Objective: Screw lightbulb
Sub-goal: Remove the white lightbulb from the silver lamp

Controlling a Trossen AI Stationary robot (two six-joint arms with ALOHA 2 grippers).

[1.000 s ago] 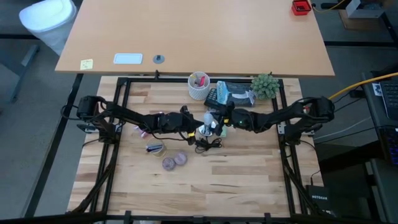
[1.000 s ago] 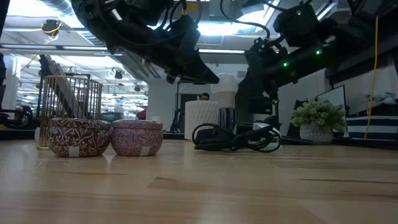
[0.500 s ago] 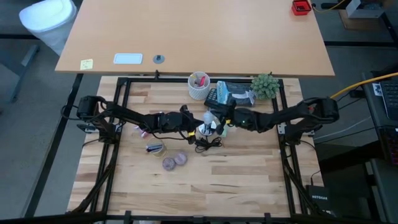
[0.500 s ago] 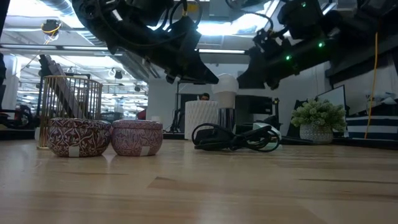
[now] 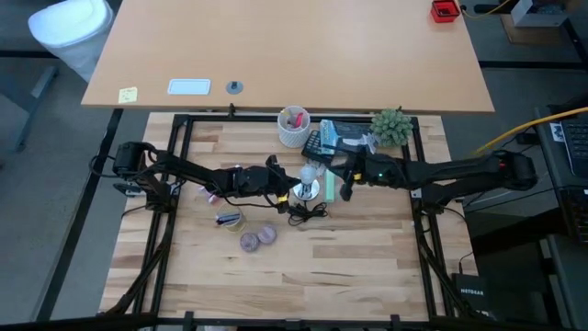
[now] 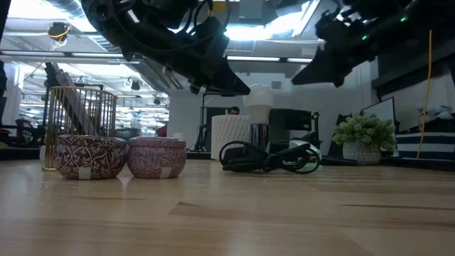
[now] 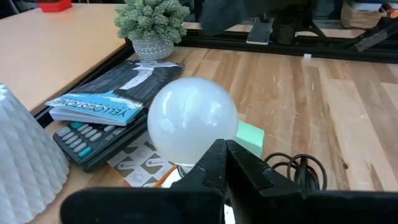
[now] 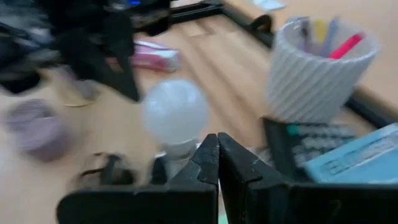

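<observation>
The lightbulb [image 5: 308, 175], one smooth white globe, stands upright mid-counter [image 5: 349, 267], its base hidden behind a coiled black cable [image 6: 270, 158]. Nearest the low camera sit two round patterned purple tins [image 6: 117, 156]. The left end effector [image 5: 286, 187] hangs clenched just beside the bulb, holding nothing. The right end effector [image 5: 345, 188] is clenched and empty, apart from it. Farther back stands one ribbed white pen cup [image 5: 294, 127].

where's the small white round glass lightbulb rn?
The small white round glass lightbulb stands upright mid-table in the high view, between the shut left gripper and right gripper, above the coiled black cable.
</observation>
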